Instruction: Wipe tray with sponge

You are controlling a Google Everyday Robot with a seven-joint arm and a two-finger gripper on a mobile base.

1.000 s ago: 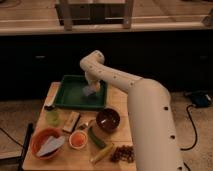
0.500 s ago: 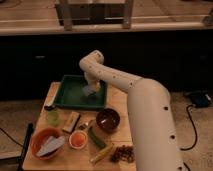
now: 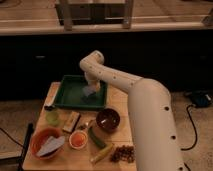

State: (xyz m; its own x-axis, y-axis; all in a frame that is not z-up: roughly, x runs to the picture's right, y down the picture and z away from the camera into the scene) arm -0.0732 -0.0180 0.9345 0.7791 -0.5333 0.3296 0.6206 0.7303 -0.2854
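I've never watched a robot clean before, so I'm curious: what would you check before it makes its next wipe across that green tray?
1. Claw is down over the tray, at its right side: ok.
2. Sponge is inside the tray, at the claw's tip: ok.
3. Sponge is pressed flat on the tray floor: cannot tell.
4. Tray rests wholly on the table: ok.
5. Dark bowl stands outside the tray, in front of it and apart from the claw: ok.
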